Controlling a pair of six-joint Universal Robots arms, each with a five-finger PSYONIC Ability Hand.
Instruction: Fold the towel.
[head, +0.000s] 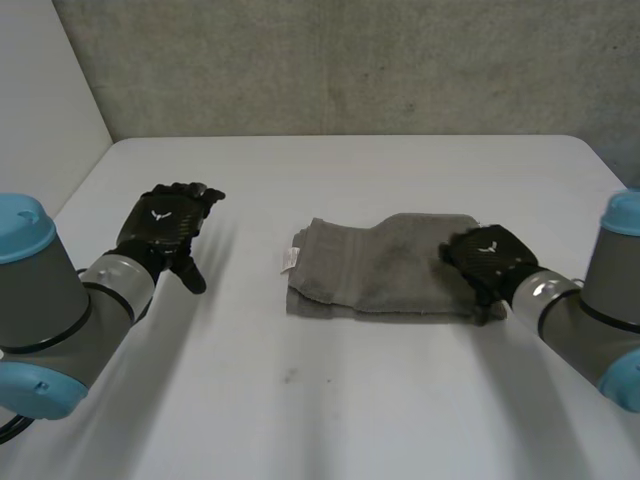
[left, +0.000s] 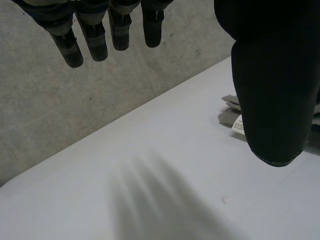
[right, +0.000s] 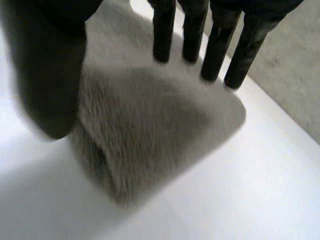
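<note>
Just counting here: one grey towel (head: 385, 270), one little white label (head: 288, 260) on it, one white table (head: 330, 400), and two black hands, so one left hand (head: 165, 225) and one right hand (head: 490, 258).

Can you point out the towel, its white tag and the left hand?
towel (head: 385, 270), head view, middle of its top layer
white tag (head: 288, 260), head view, its centre
left hand (head: 160, 222), head view, its back
</note>
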